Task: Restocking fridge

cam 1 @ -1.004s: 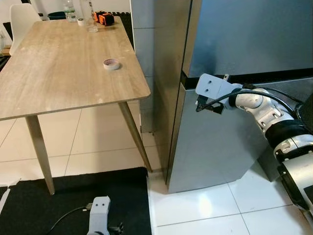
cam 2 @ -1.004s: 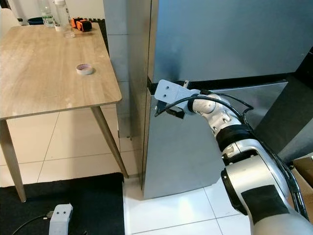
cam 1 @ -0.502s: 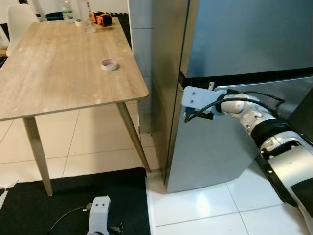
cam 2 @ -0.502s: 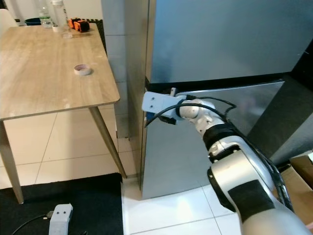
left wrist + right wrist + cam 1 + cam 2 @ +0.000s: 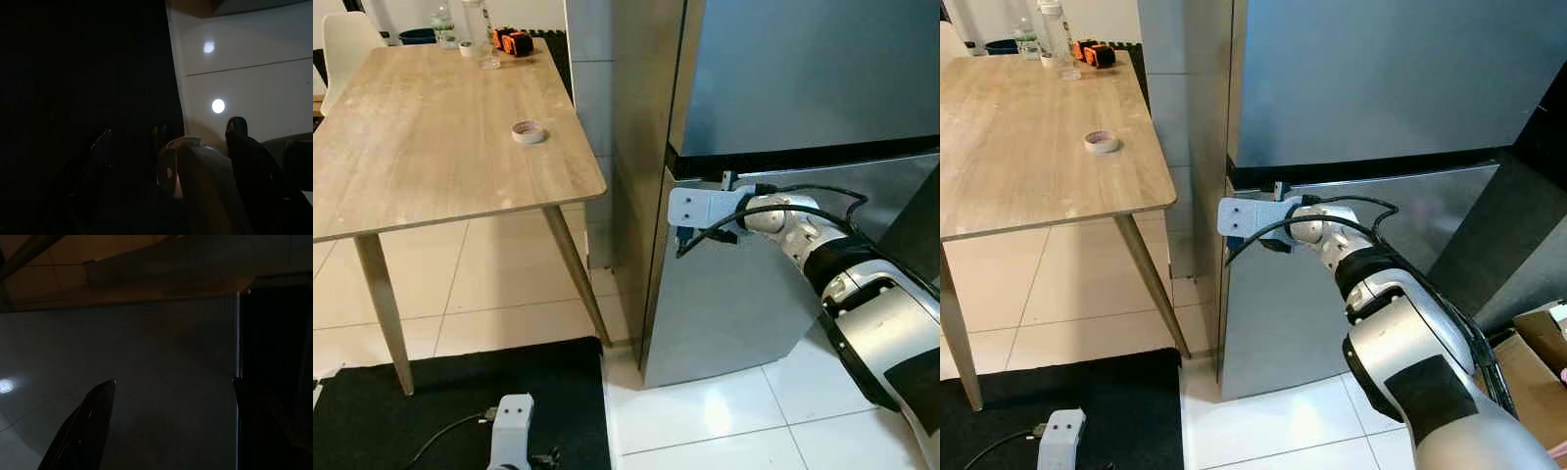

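Two doors make the front of the steel fridge point(image 5: 783, 78), with a black gap between the upper and the lower one. Your right gripper point(image 5: 683, 235) is at the left edge of the lower door point(image 5: 734, 304), just under that gap, and its white wrist block lies against the door corner. In the right wrist view the two black fingers point(image 5: 88, 426) stand wide apart, one over the grey door face and the other at the door's edge beside a dark strip; they hold nothing that you can see.

Between the fridge side and the wooden table point(image 5: 431, 137) you have a narrow strip of white tile floor point(image 5: 509, 284), and the table corner comes near the fridge. On the table lie a tape roll point(image 5: 528, 131) and, at the far end, bottles point(image 5: 470, 20) and an orange object point(image 5: 514, 41).

Your left gripper point(image 5: 166, 161) hangs low over the black mat point(image 5: 460, 401); its fingers look spread apart and empty, but that view is dark.
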Motion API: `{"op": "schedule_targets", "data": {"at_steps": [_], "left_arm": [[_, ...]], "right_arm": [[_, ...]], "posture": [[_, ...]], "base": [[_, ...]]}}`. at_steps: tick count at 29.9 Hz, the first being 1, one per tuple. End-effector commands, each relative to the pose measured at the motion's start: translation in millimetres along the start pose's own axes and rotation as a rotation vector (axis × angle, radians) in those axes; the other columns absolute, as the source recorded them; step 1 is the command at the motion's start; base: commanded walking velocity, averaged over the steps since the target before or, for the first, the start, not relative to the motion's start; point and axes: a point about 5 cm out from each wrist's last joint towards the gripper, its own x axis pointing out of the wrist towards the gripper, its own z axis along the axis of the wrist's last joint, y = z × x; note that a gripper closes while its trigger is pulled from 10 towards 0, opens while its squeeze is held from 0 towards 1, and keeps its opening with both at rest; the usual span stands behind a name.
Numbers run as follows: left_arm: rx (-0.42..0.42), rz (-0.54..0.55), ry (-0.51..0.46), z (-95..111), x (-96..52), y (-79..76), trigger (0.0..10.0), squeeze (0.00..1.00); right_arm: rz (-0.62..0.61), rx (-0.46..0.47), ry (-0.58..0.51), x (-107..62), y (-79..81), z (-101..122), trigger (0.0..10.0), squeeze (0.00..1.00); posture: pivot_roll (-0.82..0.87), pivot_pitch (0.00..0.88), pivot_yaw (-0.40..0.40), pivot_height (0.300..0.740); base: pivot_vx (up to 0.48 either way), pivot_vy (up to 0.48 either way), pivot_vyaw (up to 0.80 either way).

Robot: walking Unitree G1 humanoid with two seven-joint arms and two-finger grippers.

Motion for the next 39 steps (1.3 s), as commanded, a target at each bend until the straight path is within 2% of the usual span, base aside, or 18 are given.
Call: {"op": "schedule_targets", "data": {"at_steps": [1, 5, 7, 9, 14, 22, 29, 32, 33, 34, 35, 36, 39], "left_arm": [[0.01, -0.007, 0.008, -5, -1.0, -1.1, 10.0, 0.0], [0.016, -0.008, 0.004, -9, -3.5, 2.0, 10.0, 0.0], [0.018, -0.007, 0.005, -13, -5.6, 4.5, 10.0, 0.0], [0.02, -0.007, 0.007, -14, -6.4, 5.2, 10.0, 0.0], [0.045, -0.018, 0.029, -24, -10.5, 7.9, 10.0, 0.0], [0.073, -0.039, 0.002, -23, -12.3, 9.6, 10.0, 0.0], [0.091, -0.051, -0.021, -23, -15.3, 13.3, 10.0, 0.0], [0.104, -0.059, -0.021, -25, -16.3, 13.7, 10.0, 0.0], [0.115, -0.065, -0.02, -25, -16.7, 13.7, 10.0, 0.0], [0.128, -0.073, -0.019, -26, -17.4, 14.0, 10.0, 0.0], [0.128, -0.073, -0.019, -26, -17.4, 14.0, 10.0, 0.0], [0.139, -0.078, -0.019, -26, -17.9, 14.7, 10.0, 0.0], [0.149, -0.081, -0.017, -26, -18.1, 15.0, 10.0, 0.0]], "right_arm": [[-0.035, 0.013, 0.015, -0.8, -6.6, 0, 10.0, 0.0], [-0.105, 0.028, 0.003, -4.4, -19.9, 1, 10.0, 0.0], [-0.131, 0.034, -0.051, -8.5, -32.1, 6, 10.0, 0.0], [-0.135, 0.047, -0.06, -9.7, -35.0, 7, 10.0, 0.0], [-0.145, 0.02, -0.014, -17.3, -47.1, -3, 10.0, 0.0], [-0.13, 0.004, 0.042, -21.2, -48.2, -14, 10.0, 0.0], [-0.105, 0.0, 0.037, -19.9, -44.8, -14, 10.0, 0.0], [-0.076, -0.023, 0.038, -17.9, -39.7, -13, 10.0, 0.0], [-0.049, -0.038, 0.042, -17.3, -37.0, -13, 10.0, 0.0], [0.028, -0.066, 0.051, -17.3, -31.2, -15, 10.0, 0.0], [0.028, -0.066, 0.051, -17.3, -31.2, -15, 10.0, 0.0], [0.157, -0.098, 0.07, -20.7, -25.8, -21, 10.0, 0.0], [0.291, -0.117, 0.088, -26.4, -22.9, -27, 10.0, 0.0]], "posture": [[0.05, 0.0, -0.077, 0.74], [0.06, 0.013, -0.08, 0.74], [0.06, 0.033, -0.079, 0.74], [0.06, 0.044, -0.078, 0.74], [0.05, 0.089, -0.072, 0.74], [0.06, 0.153, -0.079, 0.74], [0.06, 0.217, -0.083, 0.74], [0.06, 0.225, -0.081, 0.74], [0.06, 0.23, -0.08, 0.74], [0.06, 0.236, -0.08, 0.74], [0.06, 0.236, -0.08, 0.74], [0.05, 0.235, -0.079, 0.74], [0.05, 0.233, -0.08, 0.74]], "base": [[0.0, 0.0, 0.0], [0.0, 0.0, 0.0], [0.0, 0.0, 0.0], [0.0, 0.0, 0.0], [0.0, 0.0, 0.0], [0.0, 0.0, 0.0], [0.0, 0.0, 0.0], [0.0, 0.0, 0.0], [0.0, 0.0, 0.0], [0.0, 0.0, 0.0], [0.0, 0.0, 0.0], [0.0, 0.0, 0.0], [0.0, 0.0, 0.0]]}}
